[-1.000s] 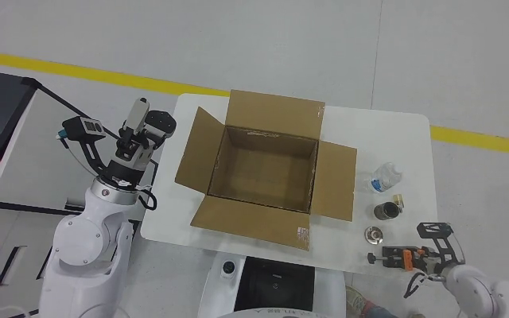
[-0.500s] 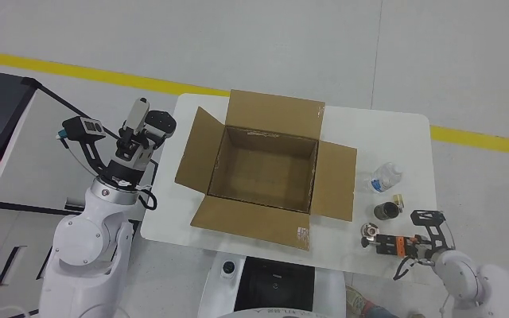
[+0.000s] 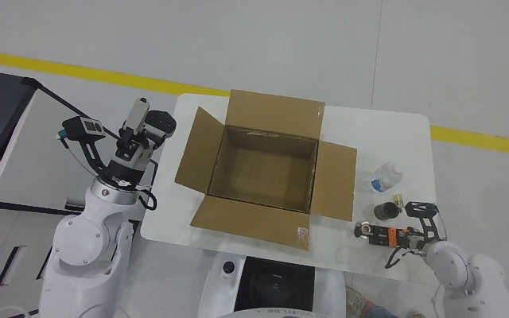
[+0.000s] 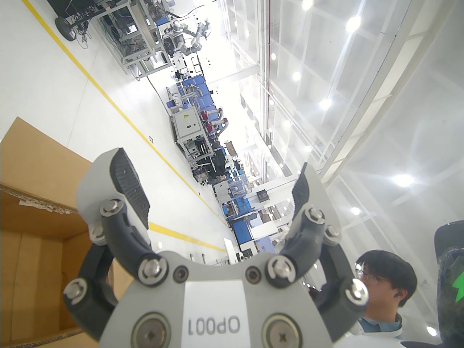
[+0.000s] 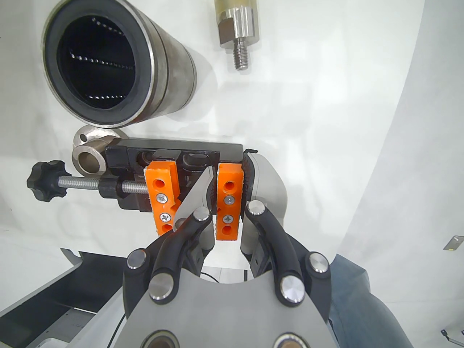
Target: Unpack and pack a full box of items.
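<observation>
The right gripper (image 5: 226, 182) is clamped narrow on the vise (image 5: 174, 168). One finger sits in the gap between the two orange blocks and the other presses on the outer face of the block nearer the table edge, so that block is pinched between them. The vise's black body lies crosswise just past the fingertips, and its screw and black knob stick out to the side, away from the gripper. In the top view the vise (image 3: 374, 232) is over the table (image 3: 382, 127) near its front edge, to the right of the box (image 3: 266, 167), with the right gripper (image 3: 394, 234) on its outer side. I cannot tell whether the vise rests on the table or hangs just above it. A metal collar (image 5: 88, 146) lies touching the vise body at the screw end. The bearing (image 5: 116, 63) stands on its end just beyond them, a threaded stud (image 5: 235, 12) is near it, and a bottle (image 3: 384, 176) lies farther back. The box stands open at the middle of the table, flaps spread. The left gripper (image 4: 217, 182) is spread wide, holds nothing, and points upward beside the box's left flap, off the table's left edge (image 3: 141, 111).
</observation>
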